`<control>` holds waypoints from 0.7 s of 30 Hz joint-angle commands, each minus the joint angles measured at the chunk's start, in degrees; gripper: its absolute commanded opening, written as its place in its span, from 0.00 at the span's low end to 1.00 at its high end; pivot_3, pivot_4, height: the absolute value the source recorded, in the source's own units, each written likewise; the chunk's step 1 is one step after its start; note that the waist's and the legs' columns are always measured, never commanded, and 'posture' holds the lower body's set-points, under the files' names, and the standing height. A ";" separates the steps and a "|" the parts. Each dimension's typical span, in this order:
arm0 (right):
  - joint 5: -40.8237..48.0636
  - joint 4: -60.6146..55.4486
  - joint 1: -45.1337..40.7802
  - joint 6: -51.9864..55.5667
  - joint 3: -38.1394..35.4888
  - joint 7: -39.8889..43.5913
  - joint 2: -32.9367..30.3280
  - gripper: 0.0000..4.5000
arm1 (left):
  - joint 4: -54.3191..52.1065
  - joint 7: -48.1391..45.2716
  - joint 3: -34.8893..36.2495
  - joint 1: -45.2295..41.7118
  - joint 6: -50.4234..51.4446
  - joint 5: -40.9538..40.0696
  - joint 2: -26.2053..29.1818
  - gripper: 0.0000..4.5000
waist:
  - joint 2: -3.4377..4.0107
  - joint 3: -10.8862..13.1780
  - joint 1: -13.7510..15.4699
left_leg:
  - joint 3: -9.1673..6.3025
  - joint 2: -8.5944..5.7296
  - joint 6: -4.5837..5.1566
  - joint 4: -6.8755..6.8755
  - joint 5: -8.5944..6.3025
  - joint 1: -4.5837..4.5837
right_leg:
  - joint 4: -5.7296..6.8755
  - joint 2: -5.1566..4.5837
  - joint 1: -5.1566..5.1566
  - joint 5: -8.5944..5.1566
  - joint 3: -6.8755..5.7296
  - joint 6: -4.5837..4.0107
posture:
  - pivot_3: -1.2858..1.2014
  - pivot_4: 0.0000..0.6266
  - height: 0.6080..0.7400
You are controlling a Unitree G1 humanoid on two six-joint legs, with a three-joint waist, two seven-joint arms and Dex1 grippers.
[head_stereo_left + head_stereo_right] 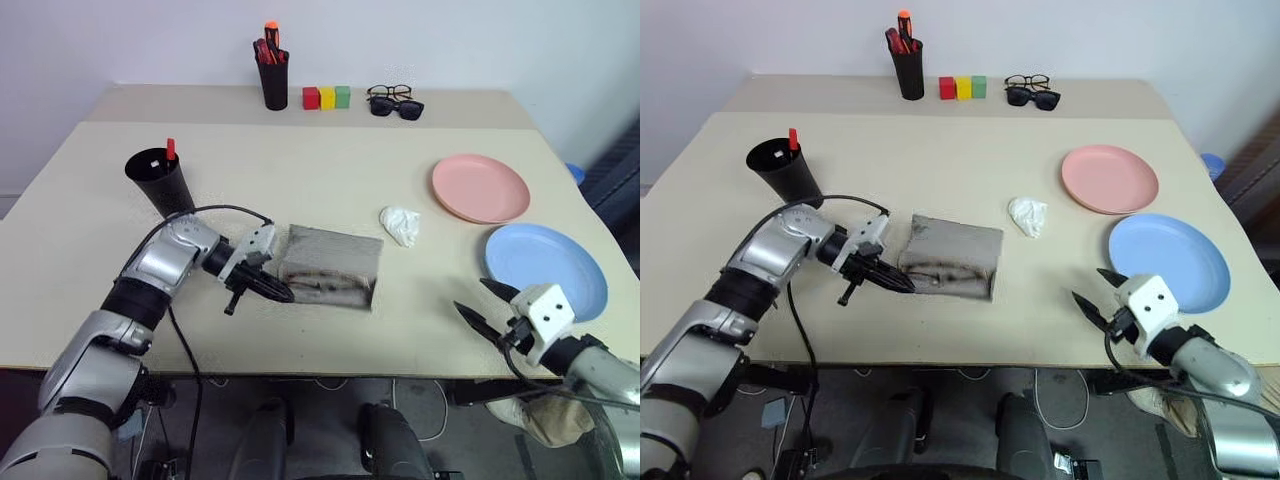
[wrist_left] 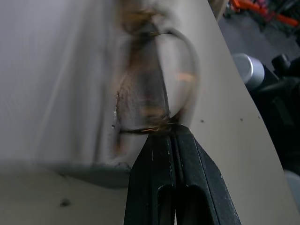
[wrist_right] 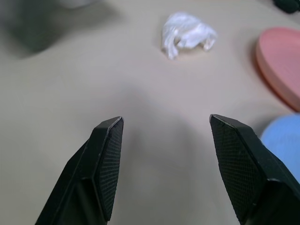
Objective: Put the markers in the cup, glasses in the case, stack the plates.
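A: Starting at our left, the cup [image 1: 160, 180] stands near the table's [image 1: 90, 300] left edge, one red-capped marker [image 1: 170, 149] upright inside it. Bare tabletop lies in front of it.

B: Then our left gripper [image 1: 283, 294]. Its fingers are pressed together, tips at the near left edge of the open grey case [image 1: 330, 266]. In the left wrist view we see the glasses [image 2: 157, 89] as a blurred wire rim right at the fingertips; whether the rim is pinched we cannot tell.

A: The case sits mid-table, well back from the front edge. Between it and the plates we see open surface with a crumpled white tissue [image 1: 401, 224].

B: The pink plate [image 1: 480, 187] lies by the right edge, the blue plate [image 1: 545, 268] nearer us, apart, unstacked.

A: Our right gripper [image 1: 487, 306] hovers at the front edge beside the blue plate, fingers partly open, empty.

B: At the far edge, against the white wall: a pen pot [image 1: 272, 80], three blocks [image 1: 327, 97], sunglasses [image 1: 396, 106].
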 commanded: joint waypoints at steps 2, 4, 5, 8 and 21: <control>1.98 -0.07 -2.28 2.21 -0.85 -0.70 -1.10 0.66 | -1.61 4.63 7.94 -4.68 4.80 -3.43 -0.90 0.01 | -0.01 0.01 -0.16 | -0.02 -0.01 0.01 0.02 0.00 -0.14 | -0.02 0.01 -0.08 0.00 -0.02 0.00 | 0.52 0.24 1.00; 1.90 0.36 -3.46 2.78 -0.42 -1.00 -1.36 0.66 | 1.87 7.57 9.58 -6.83 3.13 -1.90 -1.35 0.01 | -0.01 0.00 -0.26 | -0.02 -0.03 0.02 0.01 0.01 -0.17 | -0.01 0.02 -0.11 0.01 -0.03 0.02 | 0.52 0.24 1.00; 1.75 0.50 -3.87 2.96 -0.16 -1.22 -1.41 0.66 | 3.15 8.65 10.09 -7.58 2.76 -1.38 -1.60 0.01 | 0.00 0.00 -0.30 | -0.02 -0.03 0.03 0.01 0.01 -0.16 | 0.01 0.04 -0.12 0.00 -0.03 0.04 | 0.52 0.24 1.00; 1.49 0.34 -4.54 3.58 0.56 -1.80 -1.26 0.66 | 4.35 9.33 11.31 -8.76 3.33 -1.56 -2.42 0.01 | 0.03 -0.02 -0.45 | -0.01 -0.03 0.04 -0.02 0.01 -0.09 | 0.06 0.05 -0.10 0.00 -0.03 0.09 | 0.52 0.24 1.00; 2.78 -4.56 -3.59 7.13 1.19 -4.45 -0.46 0.66 | 17.01 24.39 12.37 -17.10 -7.56 5.78 -11.93 0.01 | 0.00 0.00 -0.21 | -0.03 -0.06 0.04 0.06 0.01 -0.10 | 0.10 0.05 -0.06 0.02 -0.03 0.18 | 0.52 0.24 1.00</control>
